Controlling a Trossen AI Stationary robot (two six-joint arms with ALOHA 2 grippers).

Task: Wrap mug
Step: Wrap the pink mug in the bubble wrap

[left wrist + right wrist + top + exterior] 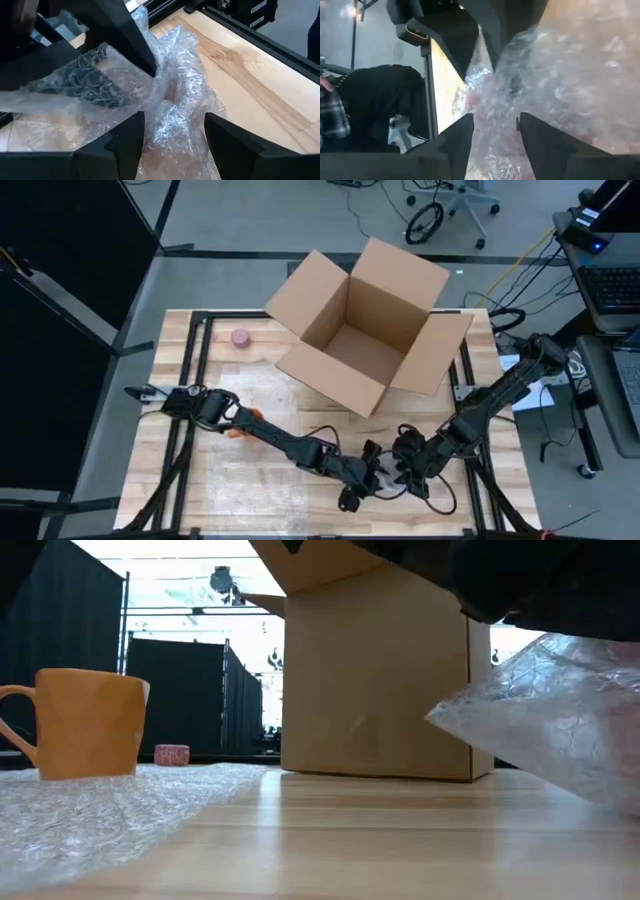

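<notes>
An orange mug [90, 725] stands upright on a sheet of clear bubble wrap [100, 810] spread over the table. In the high view only a bit of the mug [238, 431] shows beside the left arm. A separate bundle of bubble wrap [560, 730] is near the front edge. My left gripper [350, 492] and my right gripper [388, 470] meet there, each with its fingers apart at the bunched wrap [175, 100]. My left gripper has its two fingers wide apart, with the bundle between them. It comes slanting from the table's left. My right gripper has its two fingers apart about the same bundle, coming from the table's right. The wrap spreads away past its fingers; how much of it lies on the table there is hidden.
An open cardboard box [365, 330] stands at the table's far middle, flaps spread. A small pink object [241, 337] lies at the far left. Black frame rails [190, 370] run along the table's sides. Cables [430, 490] lie near the right arm.
</notes>
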